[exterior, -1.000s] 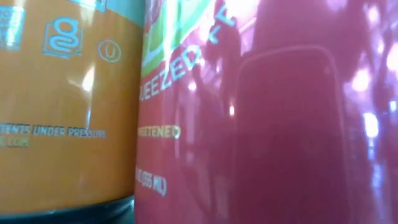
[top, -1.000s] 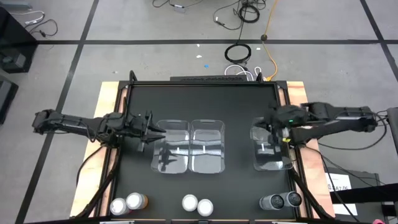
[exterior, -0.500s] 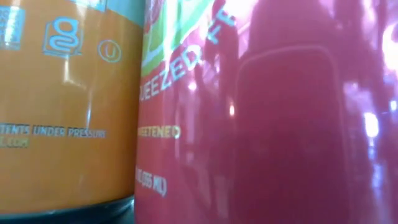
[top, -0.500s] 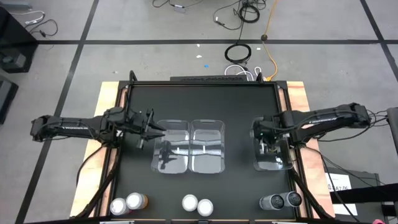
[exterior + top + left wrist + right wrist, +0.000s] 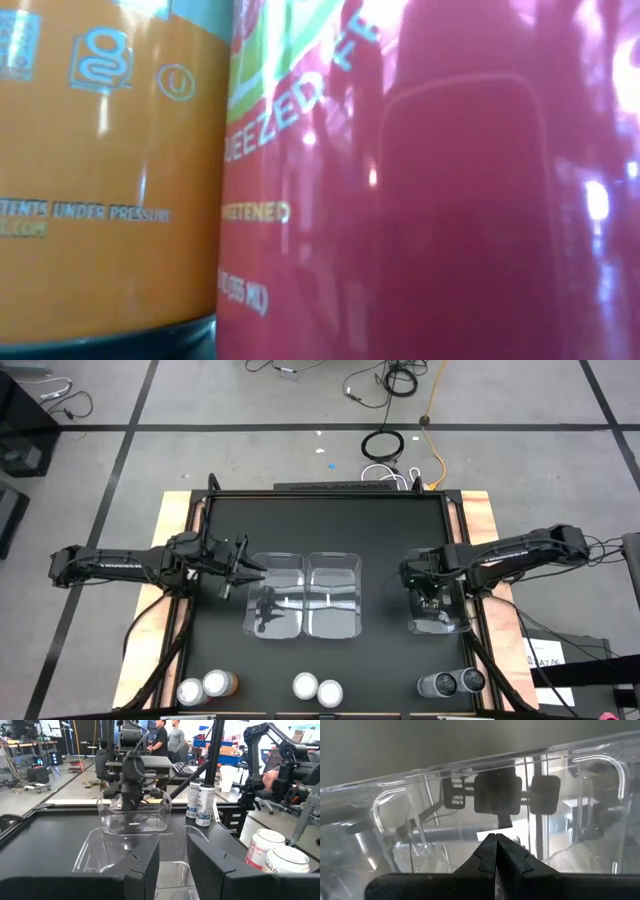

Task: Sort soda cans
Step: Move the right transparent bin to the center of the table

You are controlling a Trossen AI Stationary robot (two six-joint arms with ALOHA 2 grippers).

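Six soda cans stand upright along the table's near edge: one orange-sided [image 5: 205,686], three red-sided [image 5: 317,688] and two dark grey [image 5: 453,682]. The low view is filled by an orange can [image 5: 105,170] and a red can [image 5: 420,190]. My left gripper [image 5: 243,565] [image 5: 172,857] is open and level, beside the left clear bin's left wall. It also sees the dark cans [image 5: 200,802] and red cans [image 5: 272,854]. My right gripper [image 5: 424,586] [image 5: 496,839] is shut and points down into the right clear bin [image 5: 438,608]. My right gripper comes from above with shut fingers inside the right clear bin [image 5: 420,785]; whether the fingertips [image 5: 490,851] touch the bin's floor I cannot tell.
Two clear bins sit side by side at the table's middle [image 5: 306,596], a third near the right edge. A raised black frame [image 5: 330,494] runs around the table. Bare tabletop lies between the bins and the row of cans. People stand in the room beyond [image 5: 167,737].
My right gripper has moved toward the table's left and near edges, over the right bin, and tipped down into it. The cans and bins have stayed in place.
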